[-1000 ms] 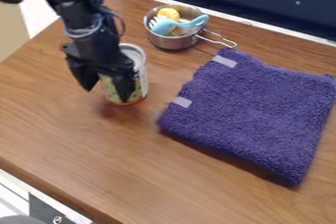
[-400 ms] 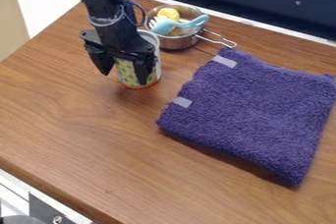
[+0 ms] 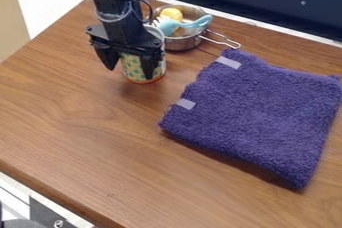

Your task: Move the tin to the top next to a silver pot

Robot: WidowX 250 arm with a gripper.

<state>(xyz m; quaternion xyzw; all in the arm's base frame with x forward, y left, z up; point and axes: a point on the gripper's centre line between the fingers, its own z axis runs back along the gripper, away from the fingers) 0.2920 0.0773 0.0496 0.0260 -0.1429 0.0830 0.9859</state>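
Presently, pincer: we see the pincer (image 3: 129, 73) in the upper left of the frame with its fingers spread, one at the left of the tin (image 3: 135, 69), the other across its front; whether they press on its wall, we cannot tell.
Tin and silver pot: the tin stands just beside the silver pot (image 3: 179, 45), a little lower and to the left in the frame, so we judge the step to be the last bit of travel toward the top.
Fingers on the tin: we should steer gently, the effort low on the wall and even on both sides, so that the base slides flat over the tabletop (image 3: 80, 137) and does not tip.
Pot's near wall: we would slow down here, since a hard nudge could shove the pot or rattle the blue utensil (image 3: 195, 24) inside it. Once the tin is placed, we had best widen the fingers fully and lift straight up, so that neither drags the rim.
Tin's long axis: upright, as we see it, running from the red-edged base to the rim.
Tin's ends: base down, top end up, partly behind the pincer.
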